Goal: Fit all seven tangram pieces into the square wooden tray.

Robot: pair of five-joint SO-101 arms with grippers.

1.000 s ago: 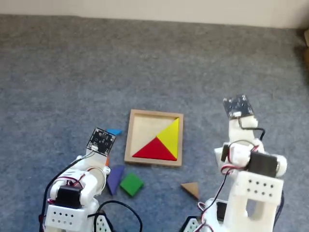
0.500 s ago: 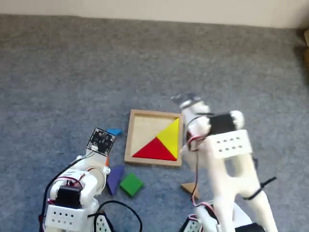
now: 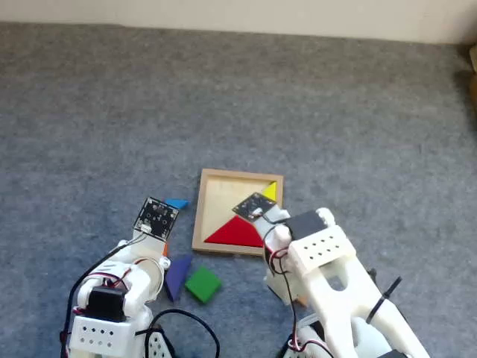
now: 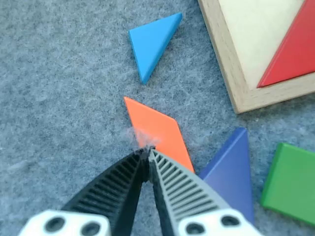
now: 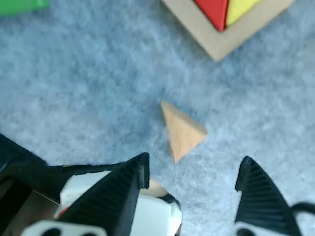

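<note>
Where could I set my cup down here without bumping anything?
The grey carpet beyond the tray is wide and bare. Inside the tray, the half beside the red triangle is bare wood. Crowded: between tray and left claw, with blue triangle, orange piece, dark blue triangle, green square.

Square wooden tray (image 3: 223, 174): light wood w/ raised rim, flat on grey carpet. Inside: big red triangle (image 3: 231, 233) along the edge nearest the arms, big yellow triangle (image 3: 270, 192) at the right side, partly hidden; the two meet edge to edge. Outside, left of tray: small light-blue triangle (image 4: 151, 43), orange parallelogram (image 4: 157, 130) near it, then dark-blue triangle (image 4: 230, 167) & green square (image 4: 291, 183) side by side. Small tan triangle (image 5: 183, 131) lies apart, off a tray corner.
</note>
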